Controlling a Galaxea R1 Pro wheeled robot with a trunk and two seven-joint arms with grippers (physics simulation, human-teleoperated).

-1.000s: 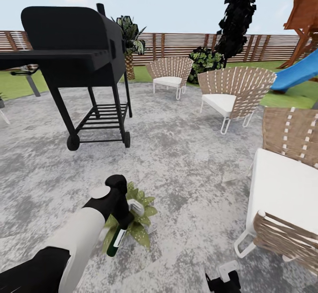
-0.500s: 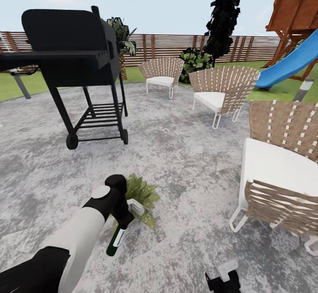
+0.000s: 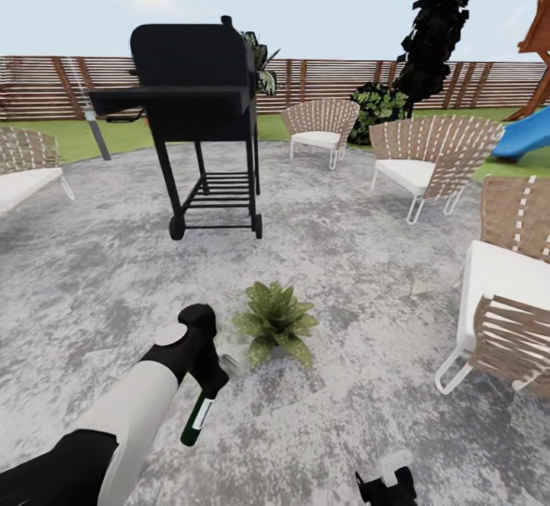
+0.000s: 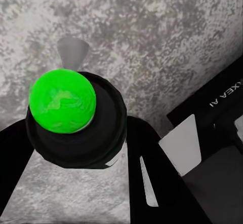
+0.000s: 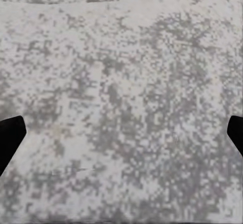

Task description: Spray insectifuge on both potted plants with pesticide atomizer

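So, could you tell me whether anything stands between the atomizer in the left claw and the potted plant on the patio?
Nothing visible does. The left claw holds the atomizer tip down over bare patio, and the plant sits just beyond it to the right with only open stone between. The grill and chairs stand well past the plant.

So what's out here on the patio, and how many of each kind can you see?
Wicker chairs: 4
Black grill: 1
Potted plant: 1
Pesticide atomizer: 1, held in the left gripper
Total: 7
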